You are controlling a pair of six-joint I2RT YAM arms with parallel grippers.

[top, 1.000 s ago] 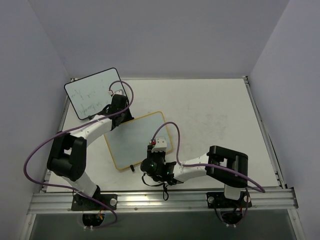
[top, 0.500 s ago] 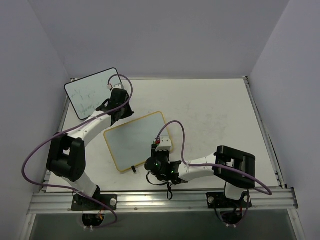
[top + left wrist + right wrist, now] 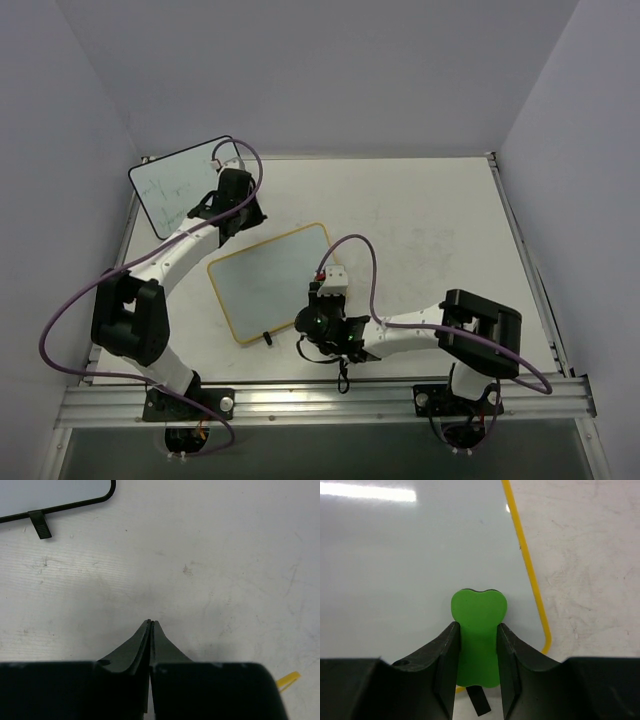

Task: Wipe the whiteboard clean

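Observation:
The yellow-framed whiteboard (image 3: 262, 285) lies flat left of the table's centre. In the right wrist view its surface (image 3: 410, 555) looks blank, and its yellow frame (image 3: 530, 575) curves round a corner at the right. My right gripper (image 3: 320, 315) (image 3: 476, 627) is shut on a green eraser (image 3: 478, 630) held just above the board near that corner, above a black clip foot (image 3: 479, 702). My left gripper (image 3: 236, 205) (image 3: 150, 622) is shut and empty over bare table between the two boards.
A black-framed whiteboard (image 3: 180, 190) with faint green writing lies at the far left; its corner (image 3: 50, 492) and a clip (image 3: 40, 524) show in the left wrist view. A bit of yellow frame (image 3: 289, 680) shows at the lower right there. Grey walls surround the table (image 3: 430, 230).
My left gripper has risen. My right gripper has moved the eraser to the right along the board's near edge.

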